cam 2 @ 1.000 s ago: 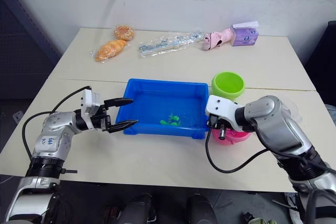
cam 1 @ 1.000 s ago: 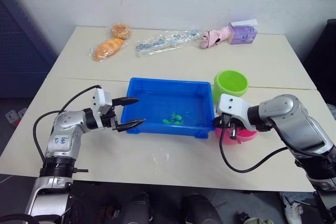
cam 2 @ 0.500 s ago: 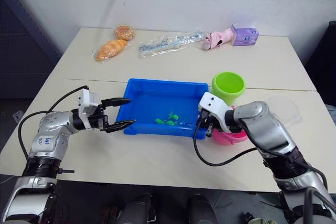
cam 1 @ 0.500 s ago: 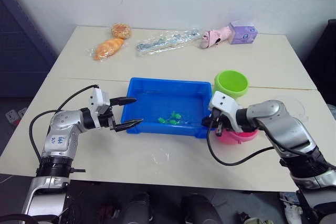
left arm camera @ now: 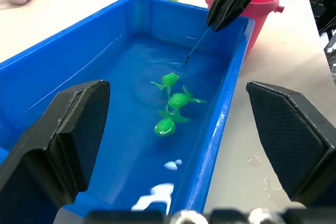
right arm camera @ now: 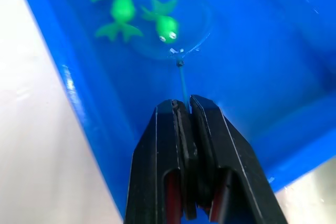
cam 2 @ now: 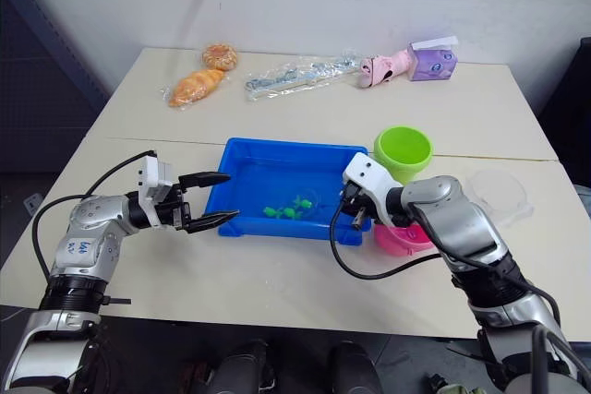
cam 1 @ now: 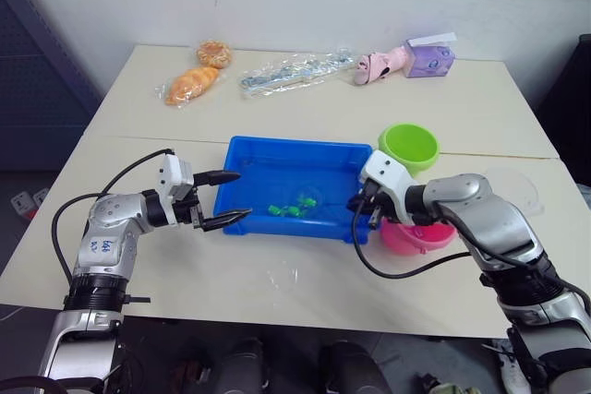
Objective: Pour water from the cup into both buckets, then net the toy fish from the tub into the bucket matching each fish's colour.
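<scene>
my right pincer [right arm camera: 185, 109] is pressed together on the thin handle of a little net [right arm camera: 170, 27]. it hangs over the right end of the blue tub [cam 1: 242, 156], and the net's clear round hoop sits down in the water. one green fish [right arm camera: 167, 27] lies inside the hoop, out past my fingertips. two more green fish [right arm camera: 123, 10] float just beside the hoop, near the tub's front wall.

my left pincer [cam 1: 228, 197] is wide apart and holds nothing. it waits at the tub's left end, with one finger over the rim and one down by the front corner.

the pink bucket [cam 1: 413, 237] stands on the desk [cam 1: 305, 283] just right of the tub, partly behind my right arm. the green bucket [cam 1: 408, 146] stands behind it, near the tub's back right corner. the clear cup [cam 2: 499, 193] sits further right, apart from both buckets.
</scene>
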Robot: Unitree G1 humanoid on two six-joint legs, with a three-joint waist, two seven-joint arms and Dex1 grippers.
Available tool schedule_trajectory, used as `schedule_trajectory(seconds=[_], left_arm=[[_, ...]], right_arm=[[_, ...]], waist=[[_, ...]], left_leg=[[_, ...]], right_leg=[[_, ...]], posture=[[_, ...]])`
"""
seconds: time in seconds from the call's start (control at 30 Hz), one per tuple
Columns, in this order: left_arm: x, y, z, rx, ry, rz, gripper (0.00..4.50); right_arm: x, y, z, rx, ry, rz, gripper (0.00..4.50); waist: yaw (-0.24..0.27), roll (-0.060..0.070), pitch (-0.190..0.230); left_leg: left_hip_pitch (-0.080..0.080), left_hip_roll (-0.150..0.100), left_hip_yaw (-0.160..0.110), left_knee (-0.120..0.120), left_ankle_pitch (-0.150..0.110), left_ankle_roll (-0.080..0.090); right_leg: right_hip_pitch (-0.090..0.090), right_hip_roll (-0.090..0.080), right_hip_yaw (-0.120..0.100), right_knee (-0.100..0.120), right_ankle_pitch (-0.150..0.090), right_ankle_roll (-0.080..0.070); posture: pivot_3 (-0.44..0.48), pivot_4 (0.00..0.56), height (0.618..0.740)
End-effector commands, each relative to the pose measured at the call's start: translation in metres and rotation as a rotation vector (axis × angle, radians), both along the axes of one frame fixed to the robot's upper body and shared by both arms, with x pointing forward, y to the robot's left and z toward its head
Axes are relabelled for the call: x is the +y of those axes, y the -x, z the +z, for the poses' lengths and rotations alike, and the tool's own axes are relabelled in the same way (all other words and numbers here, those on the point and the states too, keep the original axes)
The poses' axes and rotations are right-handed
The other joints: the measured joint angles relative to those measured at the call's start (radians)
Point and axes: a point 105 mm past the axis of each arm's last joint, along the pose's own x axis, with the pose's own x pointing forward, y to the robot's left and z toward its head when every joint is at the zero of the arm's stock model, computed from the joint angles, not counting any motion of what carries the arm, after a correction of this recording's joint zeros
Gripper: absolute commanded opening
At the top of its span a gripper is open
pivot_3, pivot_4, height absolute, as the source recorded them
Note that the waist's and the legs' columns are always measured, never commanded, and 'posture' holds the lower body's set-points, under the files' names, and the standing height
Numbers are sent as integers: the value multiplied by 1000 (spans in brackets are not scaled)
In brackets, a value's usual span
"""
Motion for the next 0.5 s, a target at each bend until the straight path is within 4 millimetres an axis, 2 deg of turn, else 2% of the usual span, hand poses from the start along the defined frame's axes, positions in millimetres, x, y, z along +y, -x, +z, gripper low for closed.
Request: schedule_trajectory(seconds=[0.03,0.17,0.37,0.5], left_arm=[[1,-1,13,-51,-3,-4,4473],[2,-1,13,-52,-4,-4,4473],[5,-2,12,-51,-9,0,4473],[7,-2,12,-48,-13,3,4473]], right_arm=[[-8,-6,16,-73,3,-22,0],[-11,-8,14,-77,24,-40,0],[4,15,3,110,-45,14,0],[13,19,5,162,-104,9,0]], waist=[[0,0,0],[-1,0,0],[-1,0,0],[-2,0,0]], left_leg=[[0,0,0,0,0,0],[0,0,0,0,0,0],[0,0,0,-1,0,0],[0,0,0,-1,-2,3]], right_leg=[[0,0,0,0,0,0],[0,0,0,0,0,0],[-1,0,0,0,0,0],[-1,0,0,-1,0,0]], posture=[[0,150,740],[0,150,740],[0,150,740],[0,150,740]])
